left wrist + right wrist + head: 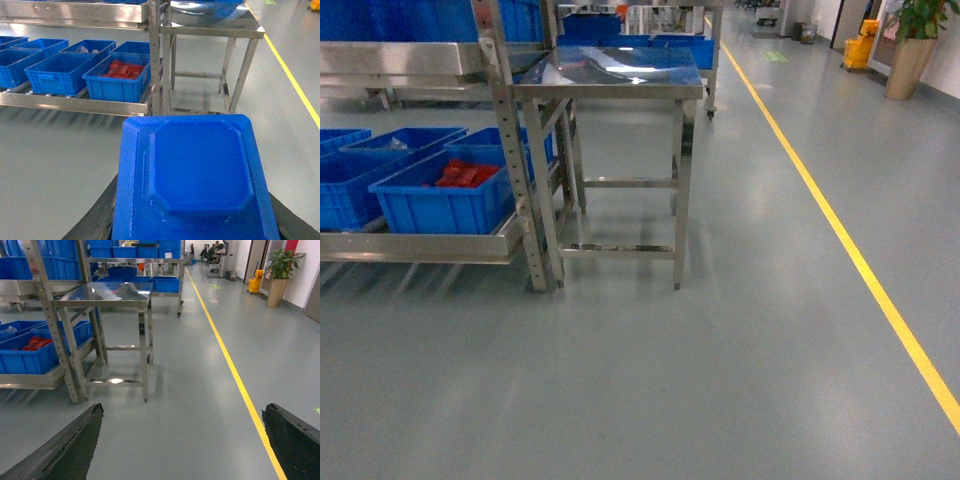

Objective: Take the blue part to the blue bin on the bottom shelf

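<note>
The blue part point(195, 180), a flat moulded piece with a raised octagonal centre, fills the lower half of the left wrist view, clamped in the left gripper point(192, 220); only the dark edges of the fingers point(92, 225) peek out at either side of it. Beyond it, well apart across the grey floor, the bottom shelf point(75, 102) carries a row of blue bins point(60, 72), the nearest to the upright holding red pieces point(122, 70). A square steel table point(610, 75) stands just beside the rack. The right gripper point(182, 450) hangs wide apart with nothing between its fingers, seemingly over bare floor near the yellow line point(235, 370)
</note>
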Robot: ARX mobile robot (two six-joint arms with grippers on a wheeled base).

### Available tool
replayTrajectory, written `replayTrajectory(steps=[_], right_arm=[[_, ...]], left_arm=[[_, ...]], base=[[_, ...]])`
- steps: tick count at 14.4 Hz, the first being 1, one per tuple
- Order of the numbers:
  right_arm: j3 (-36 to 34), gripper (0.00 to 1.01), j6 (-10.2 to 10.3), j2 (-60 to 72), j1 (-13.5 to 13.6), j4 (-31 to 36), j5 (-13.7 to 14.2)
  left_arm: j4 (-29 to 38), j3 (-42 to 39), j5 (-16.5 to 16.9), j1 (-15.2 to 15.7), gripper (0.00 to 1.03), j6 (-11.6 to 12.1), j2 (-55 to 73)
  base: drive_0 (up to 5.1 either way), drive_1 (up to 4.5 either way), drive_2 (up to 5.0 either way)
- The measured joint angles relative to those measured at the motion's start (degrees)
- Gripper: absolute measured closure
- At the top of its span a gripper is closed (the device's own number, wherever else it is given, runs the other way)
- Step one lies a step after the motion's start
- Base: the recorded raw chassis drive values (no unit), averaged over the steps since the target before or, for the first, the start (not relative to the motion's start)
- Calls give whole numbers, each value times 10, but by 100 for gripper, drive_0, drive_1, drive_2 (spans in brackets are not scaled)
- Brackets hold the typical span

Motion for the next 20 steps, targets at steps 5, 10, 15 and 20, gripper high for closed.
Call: replayTrajectory(steps=[5, 10, 15, 20], right_arm=[[0, 3, 0, 0, 0, -1, 0], [0, 3, 0, 0, 0, -4, 0], [0, 3, 0, 0, 0, -1, 0], [0, 3, 0, 0, 0, -1, 0]], left_arm=[[0, 0, 0, 0, 60, 0, 0], [1, 0, 0, 0, 60, 0, 1], [0, 0, -1, 0, 60, 0, 1], [1, 0, 0, 0, 60, 0, 0]], base=[[-3, 412, -418], [3, 418, -412], [2, 417, -414], [4, 419, -411]])
